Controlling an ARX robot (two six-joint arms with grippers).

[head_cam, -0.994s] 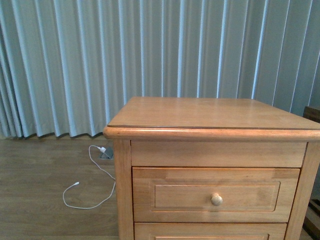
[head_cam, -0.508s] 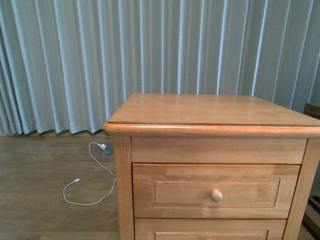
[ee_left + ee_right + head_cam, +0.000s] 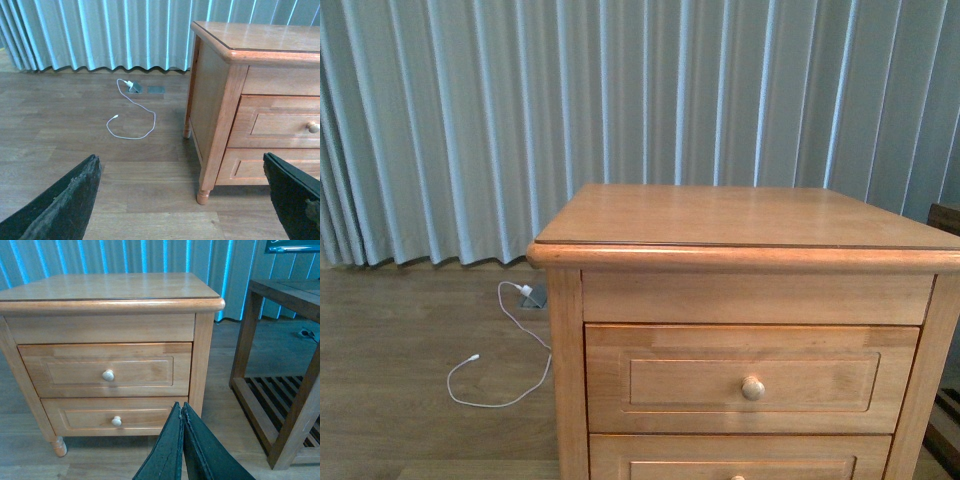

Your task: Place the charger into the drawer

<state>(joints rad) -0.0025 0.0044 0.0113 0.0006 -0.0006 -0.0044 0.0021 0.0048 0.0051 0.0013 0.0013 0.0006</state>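
Note:
The charger is visible in the front view and the left wrist view. The drawer is the upper one of the honey-coloured nightstand. It is closed and has a round knob. It also shows as the drawer in the left wrist view and the drawer in the right wrist view. My left gripper hangs open over the wooden floor, beside the nightstand's front corner leg, with nothing between its fingers. My right gripper is shut and empty, low in front of the nightstand's right corner. Neither arm shows in the front view.
A long thin white cable lies looped on the floor left of the nightstand, running to a floor socket. The lower drawer is closed. A dark slatted wooden table stands right of the nightstand. Pale curtains hang behind.
In the front view the nightstand and floor cable have slid slightly upward in the picture, and the lower drawer's knob now peeks in at the bottom edge.

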